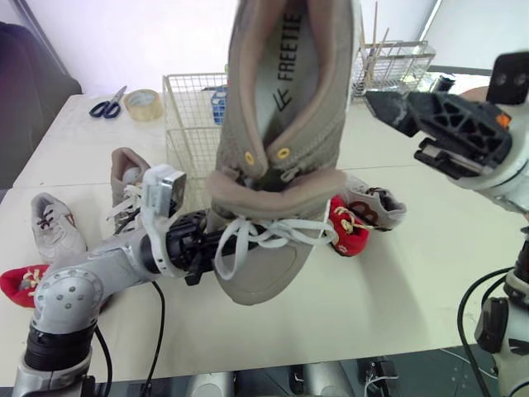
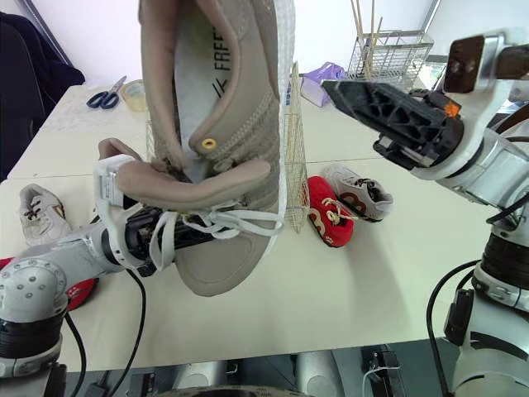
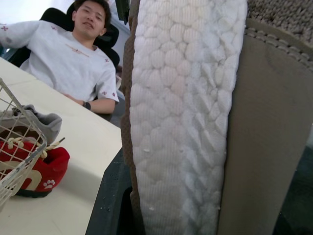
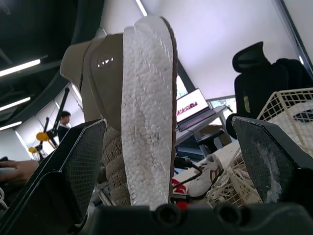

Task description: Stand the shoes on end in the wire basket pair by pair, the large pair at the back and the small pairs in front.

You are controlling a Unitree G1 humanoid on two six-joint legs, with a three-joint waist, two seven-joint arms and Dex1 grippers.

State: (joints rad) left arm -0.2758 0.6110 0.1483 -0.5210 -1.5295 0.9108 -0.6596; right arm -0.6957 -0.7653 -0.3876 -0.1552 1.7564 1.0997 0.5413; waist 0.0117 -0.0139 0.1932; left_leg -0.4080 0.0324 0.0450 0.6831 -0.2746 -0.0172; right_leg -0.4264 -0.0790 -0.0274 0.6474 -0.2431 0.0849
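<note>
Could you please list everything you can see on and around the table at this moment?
large shoe: one, beige, held up on end over the table
second large shoe: one, beige, on the table left of the basket
small red shoes: two, one right of the basket, one at the table's left edge
small white shoes: two, one beside each red shoe
wire basket: one, cream, behind the held shoe
tape roll: one, yellowish, far left
scissors: one, blue-handled, beside the tape
wire rack: one, pale, far right
table: one, white
person: one, white shirt, seated beyond the table
left gripper: black, shut on the large shoe
right gripper: black, open, raised at right
</note>
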